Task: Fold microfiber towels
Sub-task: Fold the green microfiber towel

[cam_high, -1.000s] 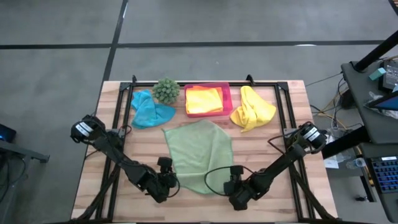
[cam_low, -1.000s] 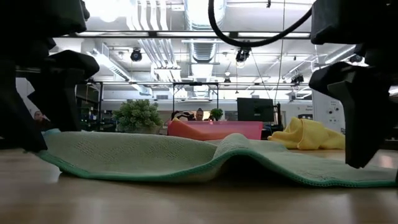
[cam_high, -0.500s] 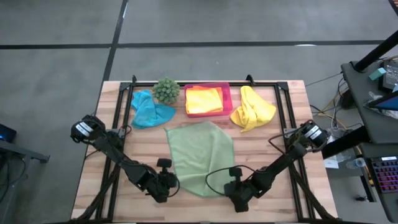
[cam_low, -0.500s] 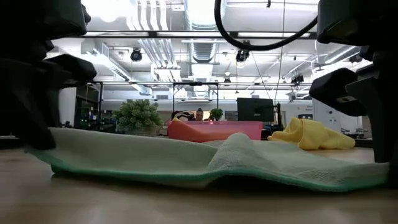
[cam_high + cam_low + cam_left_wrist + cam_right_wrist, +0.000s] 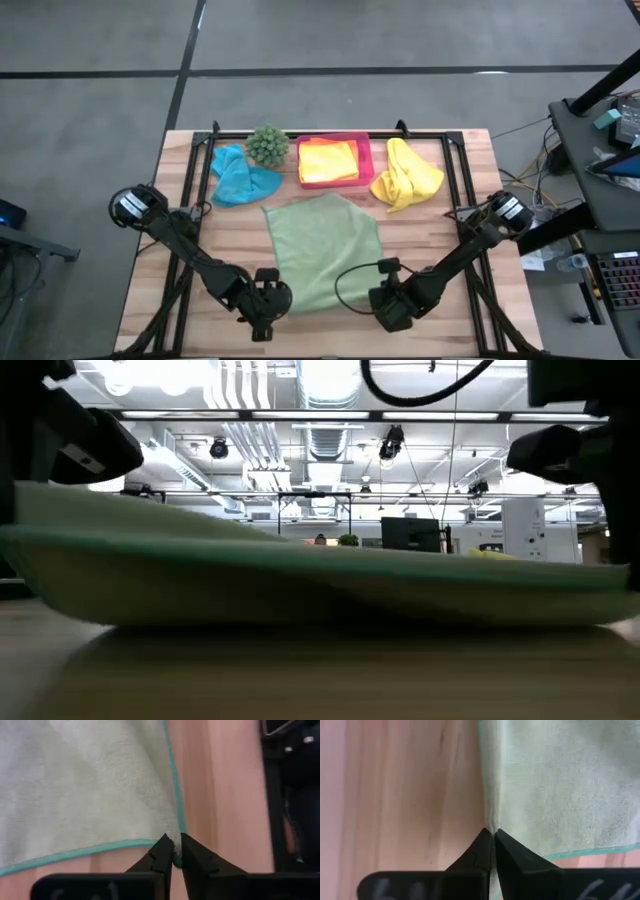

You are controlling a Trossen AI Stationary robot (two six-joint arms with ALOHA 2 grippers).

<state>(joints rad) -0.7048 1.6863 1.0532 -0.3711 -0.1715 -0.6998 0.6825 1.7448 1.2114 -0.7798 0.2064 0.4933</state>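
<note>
Beyond the fingers of both grippers, at the far side of the wooden table [image 5: 440, 215], sit a crumpled teal towel [image 5: 240, 178], a spiky green plant [image 5: 267, 145], a pink tray [image 5: 368, 160] holding a flat folded yellow towel [image 5: 328, 162], and a bunched second yellow towel [image 5: 406, 175]; all lie well clear of the near edge, and nothing stands between the two grippers except the cloth itself. The light green towel [image 5: 325, 250] lies spread in the middle of the table, its long axis running from the near edge toward the tray, with a rounded far corner pointing at the tray. The left gripper [image 5: 265, 305] sits at the towel's near left corner and the right gripper [image 5: 390, 300] at its near right corner. The high view gives this layout but hides the fingertips under the dark wrists. The left wrist view shows that arm's fingers [image 5: 160, 855] pinched together on the teal-hemmed corner of the cloth, and the right wrist view shows the right arm's fingers [image 5: 502, 850] closed on the towel's side edge just short of the hemmed corner. The low view alone shows the near edge [image 5: 300, 575] lifted off the table as a broad band with shadow beneath it, hiding nearly everything on the table behind it.
</note>
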